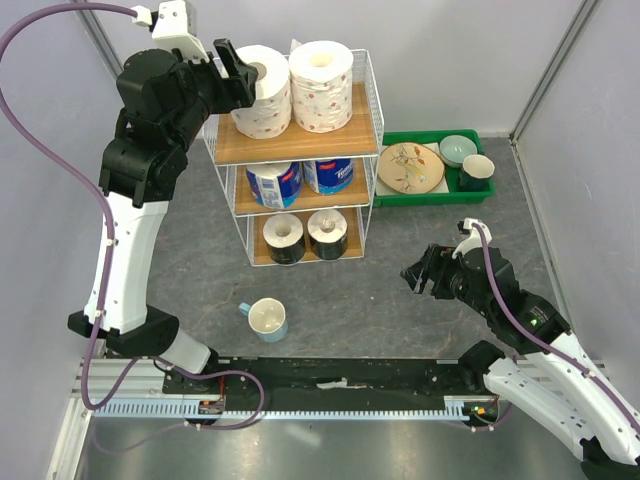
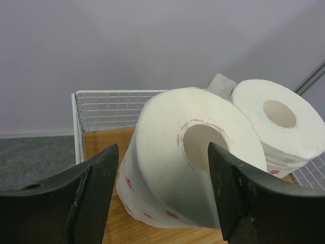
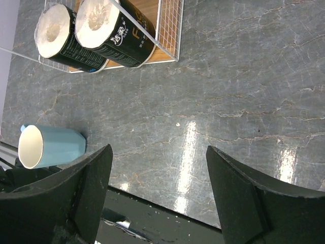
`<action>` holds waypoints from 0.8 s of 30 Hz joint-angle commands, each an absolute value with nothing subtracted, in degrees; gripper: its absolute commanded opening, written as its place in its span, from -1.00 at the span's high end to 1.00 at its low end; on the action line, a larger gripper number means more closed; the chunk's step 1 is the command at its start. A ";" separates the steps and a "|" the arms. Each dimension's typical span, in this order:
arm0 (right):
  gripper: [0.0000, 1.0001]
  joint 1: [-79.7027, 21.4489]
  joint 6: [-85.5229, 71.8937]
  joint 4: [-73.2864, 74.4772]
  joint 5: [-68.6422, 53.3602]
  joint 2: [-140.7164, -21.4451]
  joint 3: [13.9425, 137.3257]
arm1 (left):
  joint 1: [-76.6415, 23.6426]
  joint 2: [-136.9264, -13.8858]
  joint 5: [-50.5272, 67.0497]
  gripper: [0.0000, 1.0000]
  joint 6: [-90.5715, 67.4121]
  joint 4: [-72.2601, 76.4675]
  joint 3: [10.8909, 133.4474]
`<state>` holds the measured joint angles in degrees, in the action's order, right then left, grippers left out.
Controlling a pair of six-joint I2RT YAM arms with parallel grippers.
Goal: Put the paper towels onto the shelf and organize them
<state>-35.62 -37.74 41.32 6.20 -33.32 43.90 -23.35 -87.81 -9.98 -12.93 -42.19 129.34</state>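
The shelf [image 1: 371, 118] holds paper towels on all three tiers. Two large red-speckled rolls [image 1: 266, 100] [image 1: 322, 86] stand on its top board, two blue-wrapped rolls [image 1: 276, 184] in the middle, two dark-wrapped rolls [image 1: 284, 238] at the bottom. My left gripper [image 1: 232, 72] is raised at the top tier's left side, open, its fingers at the near wall of the left speckled roll [image 2: 162, 178], which leans on the board [image 2: 101, 145] beside the other roll [image 2: 284, 127]. My right gripper [image 1: 420, 274] hovers open over the table right of the shelf, holding nothing [image 3: 158, 150].
A pale blue cup [image 1: 266, 319] stands upright in front of the shelf, also seen in the right wrist view as the cup [image 3: 51, 147]. A green tray [image 1: 436, 197] with a plate, bowl and mug sits right of the shelf. Walls close the back.
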 commanded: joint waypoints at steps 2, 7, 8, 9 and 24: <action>-0.65 -35.68 -37.53 40.87 7.47 -33.31 44.74 | -22.50 -88.86 -6.77 -0.56 -14.24 -43.77 128.85; -0.65 -35.77 -37.53 41.04 7.82 -33.22 45.35 | -21.53 -88.77 -4.75 -0.57 -14.85 -43.42 128.76; -0.65 -35.77 -37.62 41.22 8.00 -33.22 45.61 | -21.27 -88.86 -4.14 -0.58 -14.85 -43.16 128.76; -0.65 -35.77 -37.53 41.22 8.17 -33.14 45.88 | -21.18 -88.94 -3.87 -0.58 -15.03 -43.07 128.76; -0.67 -35.77 -38.06 45.35 9.67 -29.62 46.84 | -18.19 -90.79 2.28 -0.61 -17.31 -39.73 131.31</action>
<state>-35.62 -37.76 44.69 8.03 -30.55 44.31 -18.50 -90.24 -1.74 -15.31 -39.81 129.80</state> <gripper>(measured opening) 0.831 0.800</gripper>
